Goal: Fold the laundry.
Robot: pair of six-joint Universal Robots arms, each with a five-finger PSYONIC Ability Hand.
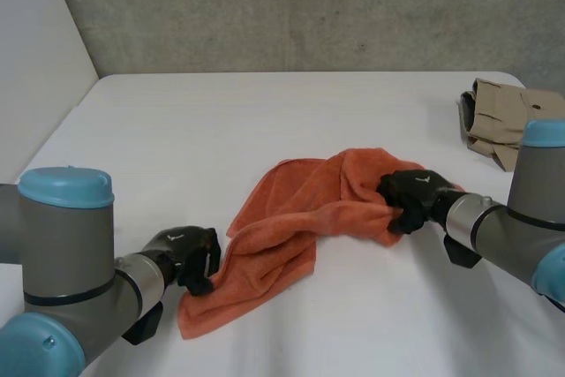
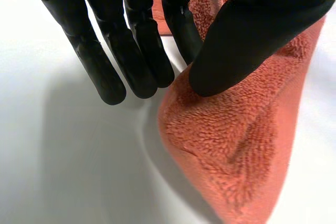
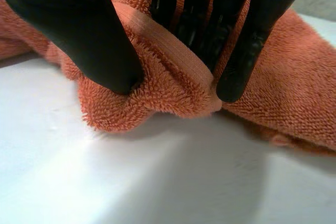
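An orange terry towel [image 1: 300, 209] lies crumpled in the middle of the white table [image 1: 265, 112]. My left hand [image 1: 185, 253] is at the towel's near left corner. In the left wrist view, the left hand [image 2: 131, 61] has its thumb pressed onto the towel [image 2: 231, 150] and its fingers curled at the towel's edge, pinching it. My right hand [image 1: 413, 193] is at the towel's bunched right edge. In the right wrist view, the right hand [image 3: 89, 40] pinches a raised fold of the towel [image 3: 173, 87], with its hem band, between thumb and fingers.
A folded beige garment [image 1: 499, 116] lies at the back right corner of the table. A grey wall stands behind the table and a white panel at its left. Bare tabletop stretches behind and in front of the towel.
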